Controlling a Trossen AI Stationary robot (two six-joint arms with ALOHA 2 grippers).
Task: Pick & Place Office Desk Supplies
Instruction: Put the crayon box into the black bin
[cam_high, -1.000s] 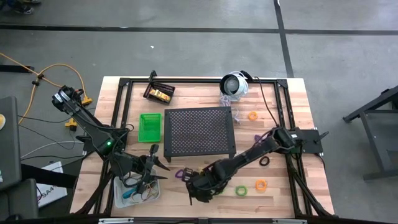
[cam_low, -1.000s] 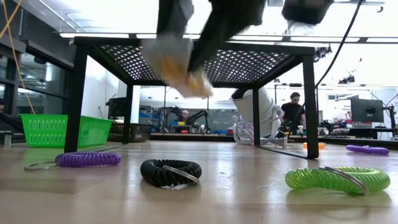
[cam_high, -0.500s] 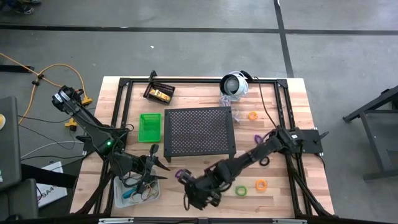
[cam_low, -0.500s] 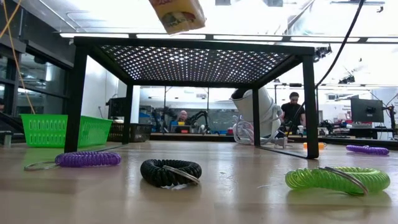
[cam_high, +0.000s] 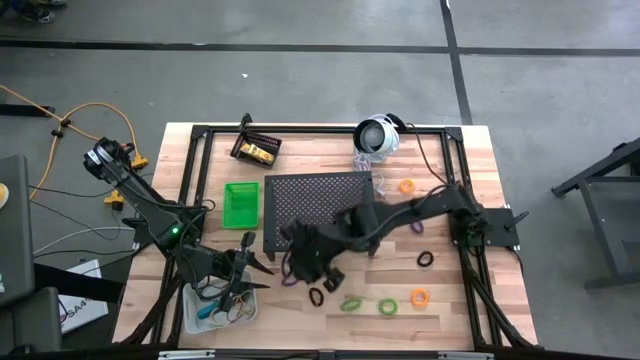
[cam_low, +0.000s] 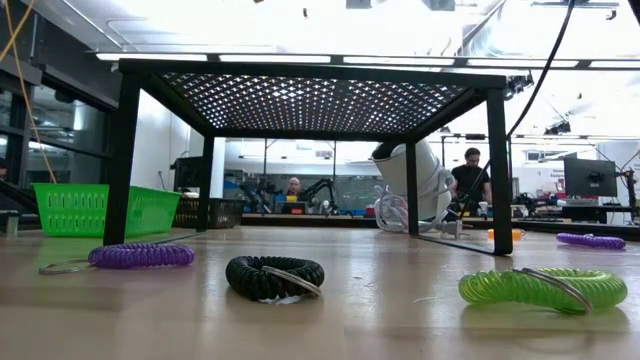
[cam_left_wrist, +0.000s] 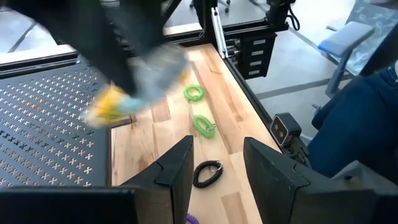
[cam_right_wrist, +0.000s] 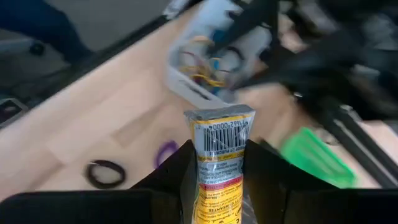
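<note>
Right gripper (cam_right_wrist: 217, 180) is pinching the small yellow tube with a barcode label (cam_right_wrist: 219, 155) mid-body, lower centre of the right wrist frame. Looks light, stiff and a bit slick, so the middle seems safest. Left gripper (cam_left_wrist: 217, 168) sits spread.

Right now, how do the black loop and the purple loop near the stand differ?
The black loop is a short, thick coil; the purple loop is slimmer and stretched longer. The black loop lies nearer the low camera; the purple loop sits closer to the stand's leg. Both are coiled loops with metal rings, lying flat on the table.
</note>
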